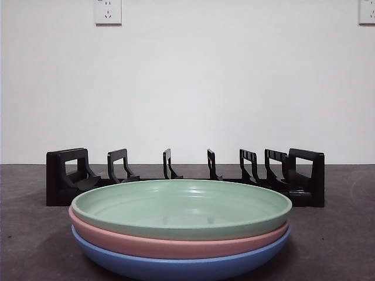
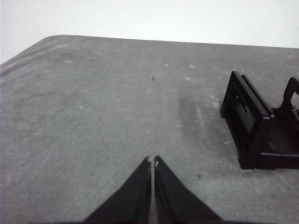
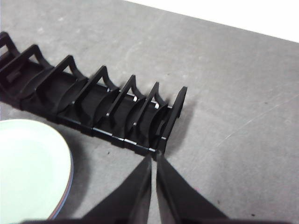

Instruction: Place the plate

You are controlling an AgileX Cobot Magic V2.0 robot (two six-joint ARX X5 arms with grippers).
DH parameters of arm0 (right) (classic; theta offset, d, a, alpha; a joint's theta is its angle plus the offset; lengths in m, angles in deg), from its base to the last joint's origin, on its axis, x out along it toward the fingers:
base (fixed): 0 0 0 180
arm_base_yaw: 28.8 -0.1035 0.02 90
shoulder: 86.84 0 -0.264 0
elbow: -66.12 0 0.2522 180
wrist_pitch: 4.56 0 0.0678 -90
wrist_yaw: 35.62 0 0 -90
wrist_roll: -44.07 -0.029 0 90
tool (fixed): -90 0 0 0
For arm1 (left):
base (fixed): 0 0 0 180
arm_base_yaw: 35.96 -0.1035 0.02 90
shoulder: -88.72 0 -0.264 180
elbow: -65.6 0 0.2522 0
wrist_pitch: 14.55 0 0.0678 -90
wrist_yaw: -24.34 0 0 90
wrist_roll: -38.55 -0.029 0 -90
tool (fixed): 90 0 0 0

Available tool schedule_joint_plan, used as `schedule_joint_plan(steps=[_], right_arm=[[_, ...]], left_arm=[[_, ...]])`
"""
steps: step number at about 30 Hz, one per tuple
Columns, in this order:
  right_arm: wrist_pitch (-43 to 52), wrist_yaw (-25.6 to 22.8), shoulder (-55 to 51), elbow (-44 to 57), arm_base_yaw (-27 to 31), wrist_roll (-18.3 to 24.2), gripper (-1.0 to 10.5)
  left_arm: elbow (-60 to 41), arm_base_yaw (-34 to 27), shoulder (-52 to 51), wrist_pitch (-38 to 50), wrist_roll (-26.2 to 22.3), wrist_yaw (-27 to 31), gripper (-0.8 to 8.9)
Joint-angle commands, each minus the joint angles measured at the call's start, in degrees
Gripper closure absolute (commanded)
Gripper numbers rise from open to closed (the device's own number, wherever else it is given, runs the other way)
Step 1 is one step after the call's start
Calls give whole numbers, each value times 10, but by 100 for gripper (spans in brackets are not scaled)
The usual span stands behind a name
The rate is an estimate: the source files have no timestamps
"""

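Three stacked plates (image 1: 181, 231) on table (image 1: 340, 246), before rack (image 1: 185, 175).

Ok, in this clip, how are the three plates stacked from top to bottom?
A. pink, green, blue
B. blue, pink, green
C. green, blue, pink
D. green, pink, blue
D: the front view shows the green plate on top, the pink plate under it and the blue plate at the bottom, stacked in front of the black rack.

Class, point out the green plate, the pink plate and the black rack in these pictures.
green plate (image 1: 181, 208): front view, its inner bowl.
pink plate (image 1: 176, 244): front view, its outer side wall.
black rack (image 3: 100, 105): right wrist view, a middle divider.
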Motion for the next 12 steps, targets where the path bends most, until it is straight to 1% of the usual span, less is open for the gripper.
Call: schedule_joint_plan(steps=[1,7,8,9,10,12], right_arm=[[6,-1,3,-2,-3,-9,930],[6,-1,3,-2,-3,-9,930],[6,-1,2,-2,-2,-2,930],[9,-12,0,-2,3,24,930],[10,-12,-7,0,7,36,930],[41,-12,-30,25,31,62,930]], left_arm=[[-6,-1,0,-3,0,0,806],[-6,-1,0,-3,0,0,806],[-6,-1,0,-3,0,0,806],[-6,-1,0,-3,0,0,806],[-6,-1,0,-3,0,0,806],[-6,-1,0,-3,0,0,806]])
